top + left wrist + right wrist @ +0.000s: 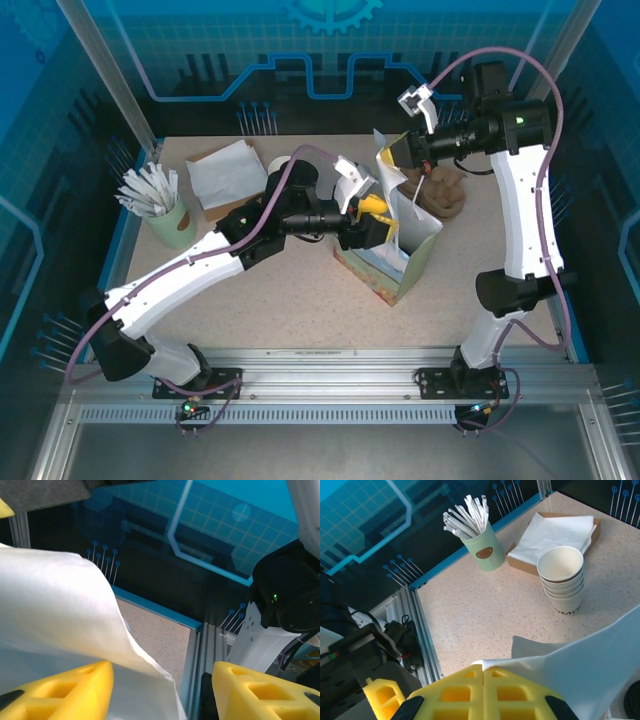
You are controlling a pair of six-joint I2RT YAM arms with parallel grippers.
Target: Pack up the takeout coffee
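Observation:
A white paper bag (415,235) with a patterned base stands open at mid-table. My right gripper (392,152) pinches the bag's upper edge; in the right wrist view the yellow fingers (484,672) are closed together on the white paper (600,660). My left gripper (375,215) sits at the bag's mouth from the left. Its yellow fingers (162,680) stand wide apart, with a fold of bag paper (50,610) beyond the left one. The takeout coffee is hidden.
A stack of lidless white cups (563,580) and a tray of napkins (555,535) stand at the back left. A green holder with wrapped sticks (482,550) is at far left. A brown lumpy object (442,195) lies behind the bag.

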